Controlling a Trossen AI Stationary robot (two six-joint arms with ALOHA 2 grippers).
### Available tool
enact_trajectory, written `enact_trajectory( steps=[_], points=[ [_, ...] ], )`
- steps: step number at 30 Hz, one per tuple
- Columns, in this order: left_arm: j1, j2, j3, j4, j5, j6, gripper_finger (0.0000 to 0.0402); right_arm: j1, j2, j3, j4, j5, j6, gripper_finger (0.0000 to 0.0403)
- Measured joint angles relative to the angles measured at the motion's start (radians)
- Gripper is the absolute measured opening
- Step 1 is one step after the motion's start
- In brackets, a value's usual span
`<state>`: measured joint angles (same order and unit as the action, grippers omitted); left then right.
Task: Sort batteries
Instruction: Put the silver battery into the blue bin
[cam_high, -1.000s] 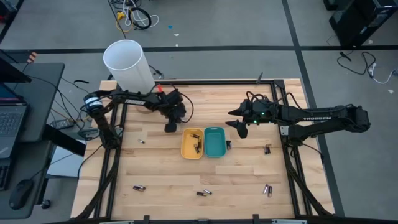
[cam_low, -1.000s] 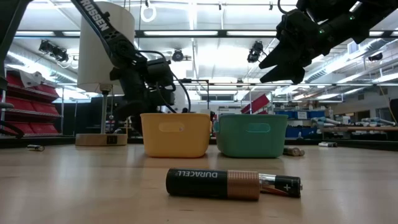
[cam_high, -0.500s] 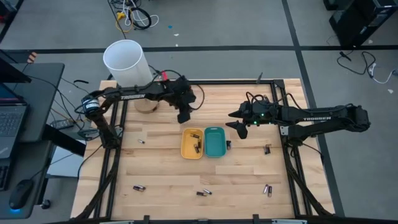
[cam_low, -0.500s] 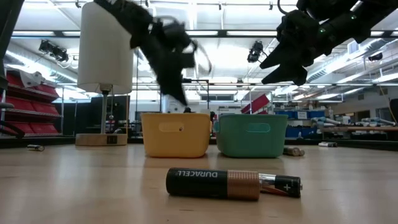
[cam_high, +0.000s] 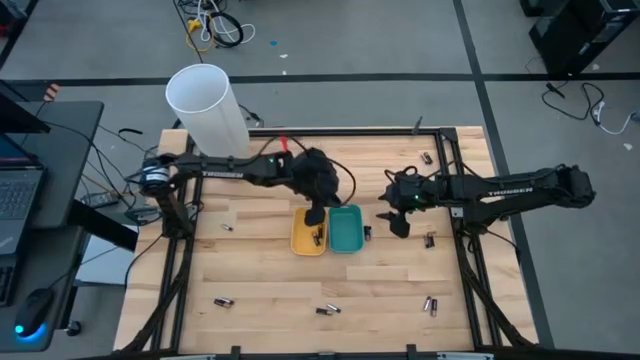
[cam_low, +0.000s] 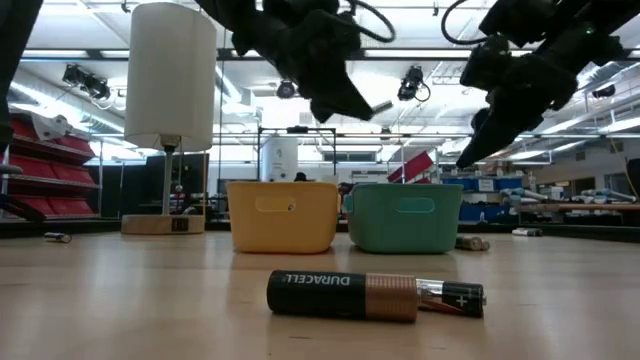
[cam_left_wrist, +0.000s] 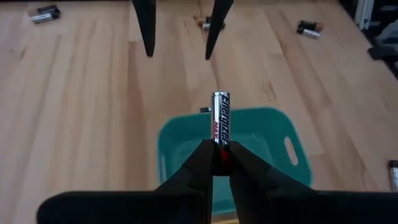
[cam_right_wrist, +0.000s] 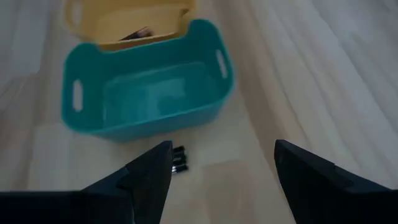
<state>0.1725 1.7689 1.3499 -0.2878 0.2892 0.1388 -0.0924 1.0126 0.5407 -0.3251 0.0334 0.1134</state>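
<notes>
left jaws (cam_left_wrist: 217, 163) pinch a slim battery (cam_left_wrist: 220, 118) by its end, over the teal tray (cam_left_wrist: 292, 140), poised to drop | right jaws (cam_right_wrist: 221, 165) spread wide, above a battery (cam_right_wrist: 178, 159) beside that tray, not lined up to grab

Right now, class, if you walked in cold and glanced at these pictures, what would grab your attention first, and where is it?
The left arm's tool holds a slim silvery cylindrical battery above the teal rectangular plastic tray. Beside it stands the yellow rectangular plastic tray, already holding a few cells, at the middle of the wooden table. The right arm's tool hangs open over the table just beside the teal tray.
</notes>
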Motion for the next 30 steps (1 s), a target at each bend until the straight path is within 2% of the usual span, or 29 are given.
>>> enact_trajectory(
  steps=[7,13,17,20,23,26,30],
  points=[
    [-0.055,0.101,0.0,0.003,-0.016,0.009,0.0052,0.069,0.0,0.0,-0.001,-0.029,-0.248,0.0266],
    [-0.091,0.139,-0.001,0.033,-0.07,0.014,0.0107,0.082,0.0,-0.045,0.02,-0.031,-0.212,0.0271],
    [-0.094,0.137,0.0,0.033,-0.129,-0.012,0.0153,0.092,0.0,-0.112,0.154,-0.03,-0.115,0.0279],
    [-0.094,0.136,0.016,0.014,-0.155,-0.068,0.0178,0.105,0.0,-0.166,0.275,-0.03,-0.119,0.0289],
    [-0.093,0.135,0.063,-0.037,-0.233,-0.149,0.0192,0.111,0.0,-0.197,0.304,-0.029,-0.132,0.03],
    [-0.087,0.134,0.161,-0.107,-0.298,-0.215,0.0195,0.111,0.0,-0.223,0.305,-0.029,-0.132,0.0313],
    [-0.085,0.132,0.305,-0.226,-0.34,-0.166,0.0196,0.111,0.01,-0.267,0.367,-0.031,-0.135,0.0333]
  ],
)
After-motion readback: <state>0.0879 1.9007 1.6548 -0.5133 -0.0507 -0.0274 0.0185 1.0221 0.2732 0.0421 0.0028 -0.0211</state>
